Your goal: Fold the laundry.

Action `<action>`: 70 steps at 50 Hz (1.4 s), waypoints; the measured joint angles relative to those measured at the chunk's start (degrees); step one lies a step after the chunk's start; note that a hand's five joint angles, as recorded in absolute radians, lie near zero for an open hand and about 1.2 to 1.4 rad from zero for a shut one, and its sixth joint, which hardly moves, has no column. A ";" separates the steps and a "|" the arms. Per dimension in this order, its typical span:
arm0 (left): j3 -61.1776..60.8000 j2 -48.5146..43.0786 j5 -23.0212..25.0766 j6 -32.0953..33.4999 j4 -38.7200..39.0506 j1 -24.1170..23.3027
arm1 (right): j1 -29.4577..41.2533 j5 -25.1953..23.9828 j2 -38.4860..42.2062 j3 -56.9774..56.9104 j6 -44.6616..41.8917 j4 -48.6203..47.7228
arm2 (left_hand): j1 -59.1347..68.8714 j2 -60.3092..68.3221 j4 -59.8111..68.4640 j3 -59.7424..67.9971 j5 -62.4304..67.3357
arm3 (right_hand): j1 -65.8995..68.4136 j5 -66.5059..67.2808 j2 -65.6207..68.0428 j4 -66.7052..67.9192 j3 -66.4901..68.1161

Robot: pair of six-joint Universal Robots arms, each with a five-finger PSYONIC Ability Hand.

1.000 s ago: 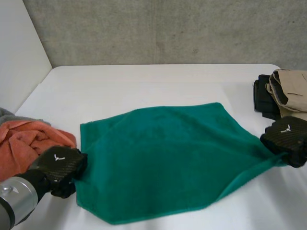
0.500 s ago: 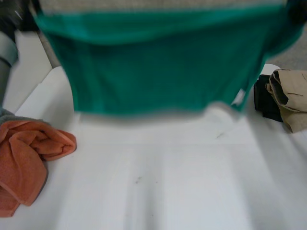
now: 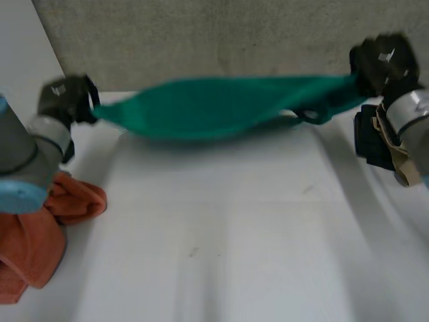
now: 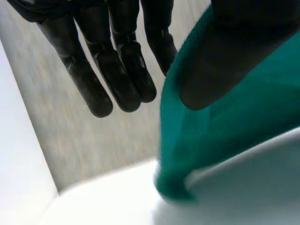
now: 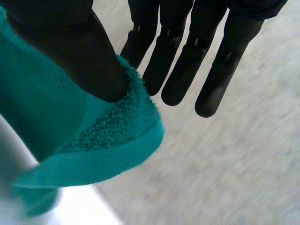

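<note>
Nearest to us on the white counter (image 3: 221, 235), at the left, one crumpled orange cloth (image 3: 40, 221) lay partly under the left arm. Farther back at the right edge sat one beige garment (image 3: 395, 144), touching one black item (image 3: 367, 137) just to its left. Beyond these, over the far part of the counter and lifted clear of it, one green towel (image 3: 214, 107) hung stretched between the two hands, sagging in its middle before the grey wall (image 3: 221, 40). The left hand (image 3: 64, 99) held the towel's left end, its thumb (image 4: 225, 56) clamped onto the cloth while the other fingers (image 4: 117, 70) stayed straight. The right hand (image 3: 382, 62) held the right end likewise, thumb pressed on the cloth's edge, fingers extended.
</note>
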 measured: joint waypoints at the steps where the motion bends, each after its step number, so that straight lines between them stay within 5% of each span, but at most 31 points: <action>1: -1.08 -0.43 0.07 0.49 0.22 0.01 | -0.18 -0.25 0.61 0.49 -0.98 0.65 | 0.00 0.00 0.00 0.00 0.00 | 0.00 0.00 0.00 0.00 0.00; 11: -14.86 1.93 4.70 8.45 -6.86 0.89 | -3.87 -3.40 1.28 7.38 -18.12 19.86 | 0.00 0.00 0.00 0.00 0.00 | 0.00 0.00 0.00 0.00 0.00; 20: -24.72 16.27 8.93 21.23 -33.00 5.23 | -11.15 -2.41 -8.46 14.68 -41.17 50.72 | 0.00 0.00 0.01 0.00 0.00 | 0.00 0.00 0.02 0.01 0.03; 25: -25.78 20.07 9.09 28.85 -43.89 7.70 | -13.68 -1.53 -10.59 16.33 -49.41 59.48 | 0.00 0.00 0.01 0.01 0.00 | 0.00 0.00 0.03 0.01 0.04; 31: -21.26 17.83 8.19 29.89 -43.51 7.59 | -11.26 -0.95 -7.18 13.50 -45.92 56.54 | 0.00 0.00 0.01 0.01 0.00 | 0.00 0.00 0.03 0.01 0.04; 44: -4.92 2.24 1.64 16.88 -29.22 2.51 | -2.85 3.01 3.72 2.82 -24.68 30.78 | 0.00 0.00 0.03 0.01 0.00 | 0.00 0.00 0.03 0.01 0.04; 54: 5.19 -7.92 -4.69 15.28 -28.20 -0.37 | -0.55 7.59 10.75 -1.18 -22.56 16.98 | -0.38 -0.58 -0.16 -0.31 -0.21 | -4.31 -5.06 -6.54 -5.91 -5.80; 58: 8.69 -10.65 -5.61 14.99 -28.10 -1.67 | 0.16 10.40 13.67 -3.61 -22.93 17.01 | -21.35 -20.14 -20.11 -19.48 -17.66 | -40.07 -42.23 -42.71 -41.81 -41.89; 59: 9.45 -11.04 -5.75 14.85 -28.08 -2.05 | 0.38 11.17 14.33 -4.29 -22.98 17.35 | -44.97 -41.71 -40.23 -40.77 -38.09 | -48.64 -50.73 -51.28 -51.08 -50.92; 62: 10.79 -11.27 -6.03 14.34 -27.89 -2.87 | 0.82 12.48 15.26 -5.57 -22.71 18.06 | -56.36 -55.87 -55.32 -55.23 -52.86 | -52.07 -54.72 -55.71 -56.50 -56.47; 70: 9.18 -7.77 -6.33 11.69 -24.93 -3.95 | 1.29 12.91 14.27 -6.83 -18.55 17.88 | -56.36 -56.71 -56.34 -56.01 -53.34 | -52.07 -54.73 -55.71 -56.60 -56.49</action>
